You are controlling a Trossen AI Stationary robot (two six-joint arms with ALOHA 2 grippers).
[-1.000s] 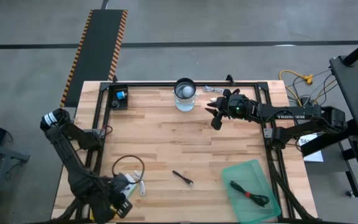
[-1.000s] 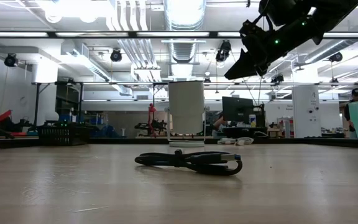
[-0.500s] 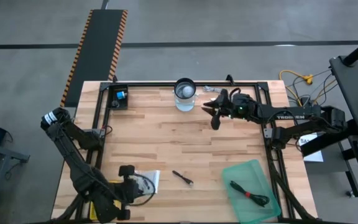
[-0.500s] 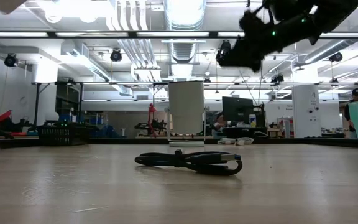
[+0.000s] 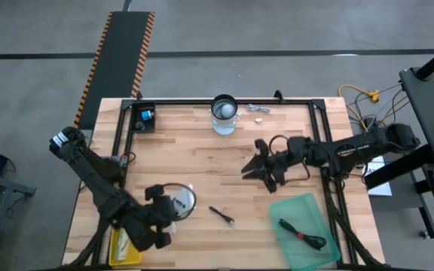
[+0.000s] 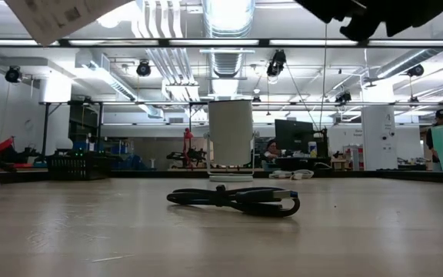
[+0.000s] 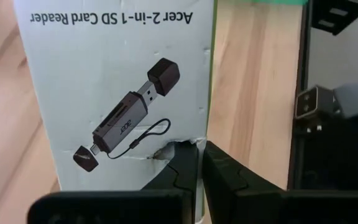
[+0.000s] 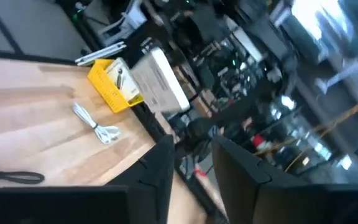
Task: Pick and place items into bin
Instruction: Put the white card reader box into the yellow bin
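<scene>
We see left gripper (image 7: 199, 163) clamped on a white printed packet (image 7: 114, 87), lifted off the table (image 5: 202, 162). Right gripper (image 5: 256, 170) mid-table, jaws apart, empty.

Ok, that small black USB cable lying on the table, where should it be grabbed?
Mid-bundle, from straight above, fingers closing across its thin width: the black USB cable lies flat and diagonal, clear on both sides. The open right gripper is free; left gripper holds a packet.
</scene>
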